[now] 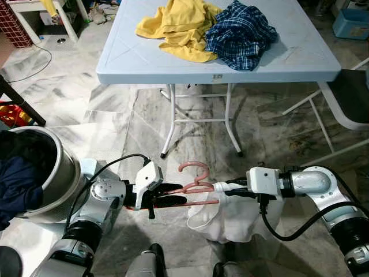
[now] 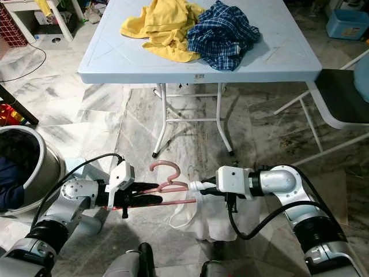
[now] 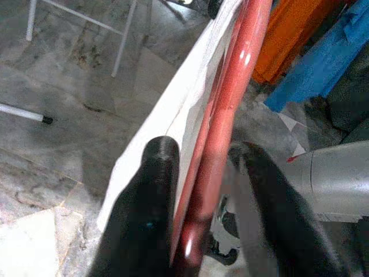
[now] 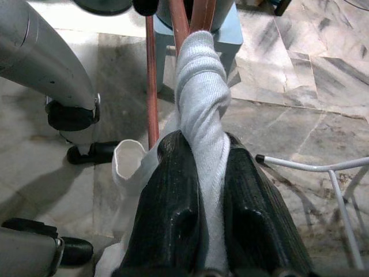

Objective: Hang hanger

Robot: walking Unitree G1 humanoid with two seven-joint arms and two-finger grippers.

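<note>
**Pink hanger and white garment between both grippers, low over the marble floor**

Head views: the left gripper (image 1: 173, 201) reaches in from the left and its two black fingers stand apart around the left end of a pink plastic hanger (image 1: 195, 186), whose hook curls upward toward the far side. The right gripper (image 1: 222, 187) comes in from the right and pinches a bunched fold of a white cloth garment (image 1: 230, 219) at the hanger's right end; the rest of the garment sags below the hanger, near the robot's feet. Beyond them stands a pale blue folding table (image 1: 144, 63) on white metal legs. On its top lie a crumpled yellow shirt (image 1: 179, 29) and, touching it on the right, a blue plaid shirt (image 1: 239, 34). At the near left sits a round metal drum (image 1: 55, 173) holding dark blue clothes. A dark-seated chair with a white frame (image 1: 346, 98) stands at the right. The floor is grey-veined marble (image 1: 115, 115).

Left wrist view: the black fingers (image 3: 147, 219) sit on either side of the glossy pink hanger bar, not closed onto it, with the white garment lying against the bar's far side.

Right wrist view: the black ridged fingers (image 4: 173, 219) squeeze a twisted roll of the white garment between them; the pink hanger bars run away beyond it toward the left arm.
</note>
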